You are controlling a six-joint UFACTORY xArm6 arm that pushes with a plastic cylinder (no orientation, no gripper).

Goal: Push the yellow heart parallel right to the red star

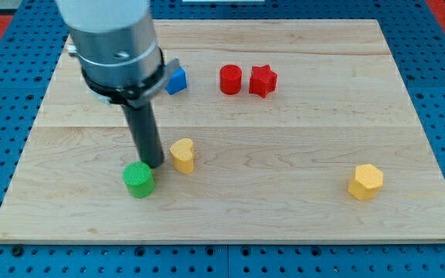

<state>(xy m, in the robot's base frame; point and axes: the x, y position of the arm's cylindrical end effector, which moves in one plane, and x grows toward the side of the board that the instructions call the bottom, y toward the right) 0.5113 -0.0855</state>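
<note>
The yellow heart lies on the wooden board left of centre. The red star sits near the view's top, right of centre, with a red cylinder close on its left. My tip rests on the board just left of the yellow heart, close to it or touching it, and just above right of a green cylinder. The rod rises from the tip to the arm's grey body at the view's top left.
A blue block sits partly hidden behind the arm's body near the view's top. A yellow hexagon block lies at the view's lower right. The board's edges border a blue pegboard surface.
</note>
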